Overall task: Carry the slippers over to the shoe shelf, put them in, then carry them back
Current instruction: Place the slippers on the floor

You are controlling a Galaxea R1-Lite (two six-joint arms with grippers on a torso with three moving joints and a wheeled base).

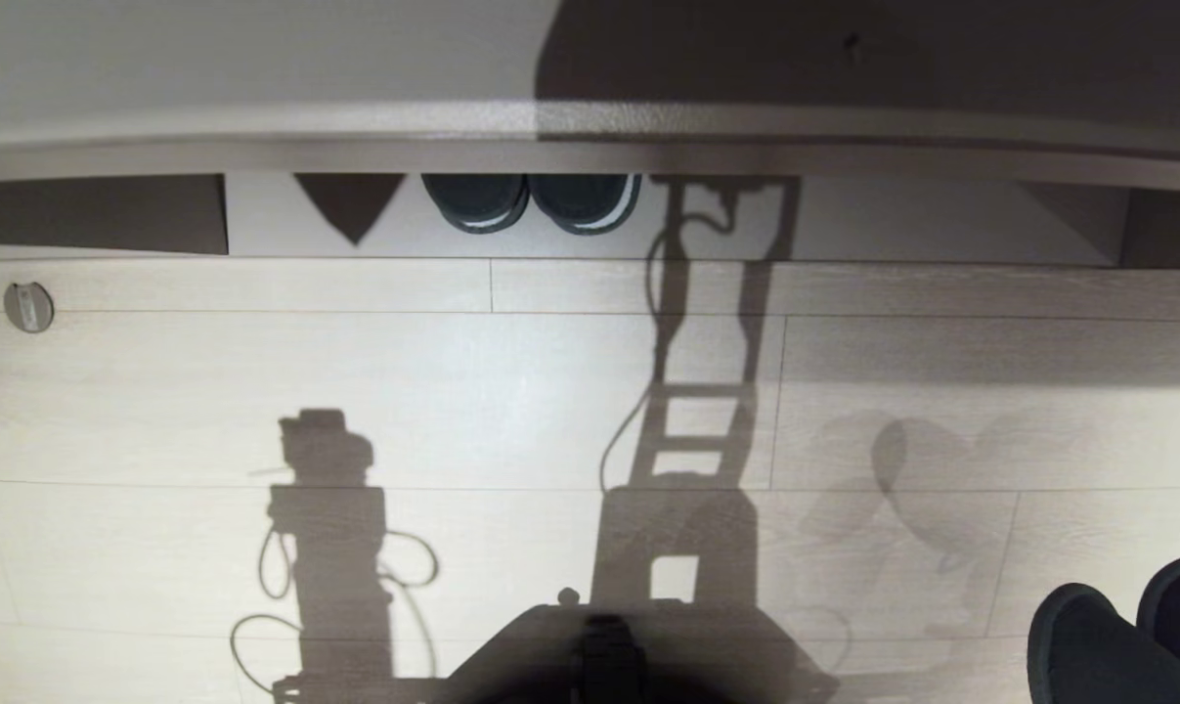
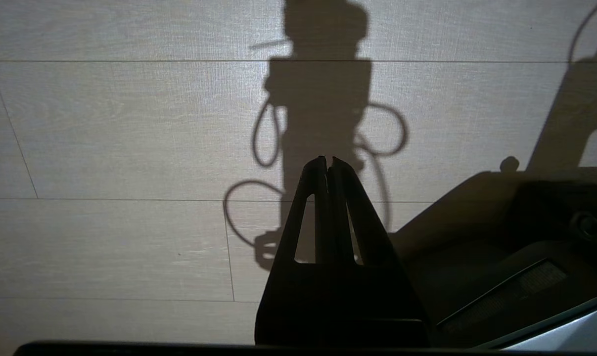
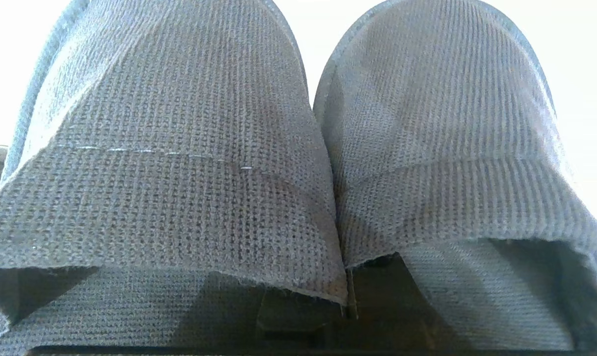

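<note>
Right gripper (image 3: 348,301) clamped on the pair of soft dark grey fabric slippers (image 3: 298,163), held side by side. Left gripper (image 2: 329,160) closed, empty, pointing over pale wood-grain floor (image 2: 105,138).

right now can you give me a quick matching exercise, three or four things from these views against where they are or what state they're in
Things:
1. slippers
2. striped shoes
3. left pincer
4. round floor disc

Places or states:
A. on the floor, far left in the head view
B. shut, empty, over bare floor
C. pinched together in the right pincer
D. tucked under the cabinet edge

Pairs: 1-C, 2-D, 3-B, 4-A
</note>
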